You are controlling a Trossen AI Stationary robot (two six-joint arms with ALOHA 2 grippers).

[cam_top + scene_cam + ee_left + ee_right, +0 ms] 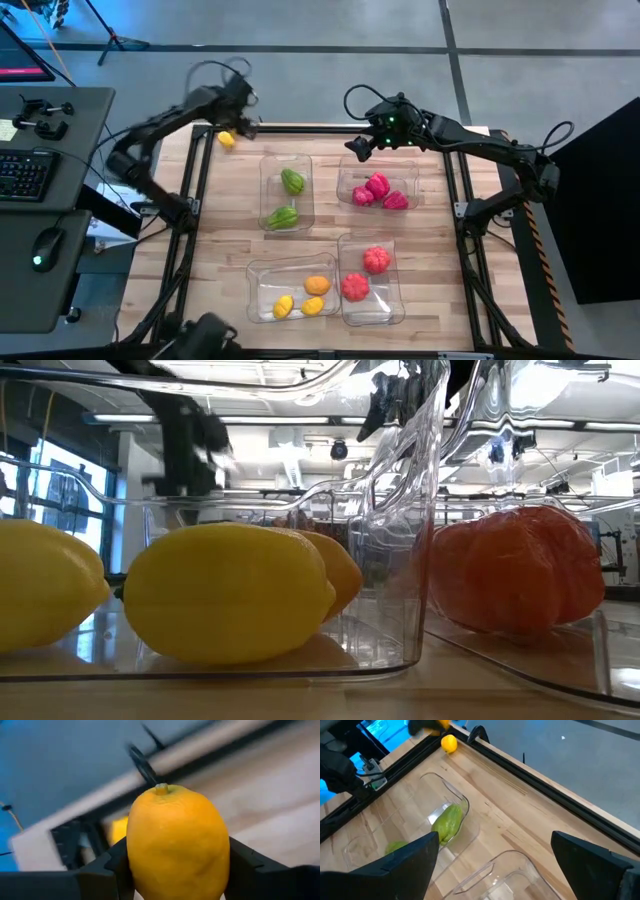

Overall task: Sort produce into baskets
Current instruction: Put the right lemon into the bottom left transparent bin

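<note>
- Left gripper [232, 132] at about 10 o'clock on the wooden table [220, 235], near the far-left corner, raised over the boards; jaws clamped on an orange, stem end pointing away from the wrist
- The right wrist view shows a loose lemon by the black frame rail [530, 782] at the far edge
- Right gripper [368, 143] at about 12 o'clock, over the far edge of the red-fruit bin; jaws wide apart, nothing between them
- Green bin [285, 160], at 11 o'clock from table centre: two green pieces, one [292, 181] toward the far end, one [282, 217] toward the near end
- Red bin, far [345, 180], at 1 o'clock: three red-pink pieces [378, 190] bunched together, touching
- Red bin, near [395, 305], at 5 o'clock: two red-pink pieces, one [376, 259] far, one [355, 288] nearer, apart from each other
- Yellow-orange bin [255, 285], at 7 o'clock: an orange piece [317, 285] and two yellow pieces [284, 306] just beside it
- Low view: yellow pieces [230, 592] behind the clear bin wall [425, 510], a red-orange piece [520, 570] in the neighbouring bin
- Off the table at 9 o'clock: a grey desk [70, 220] with keyboard [25, 172] and mouse [41, 246]
</note>
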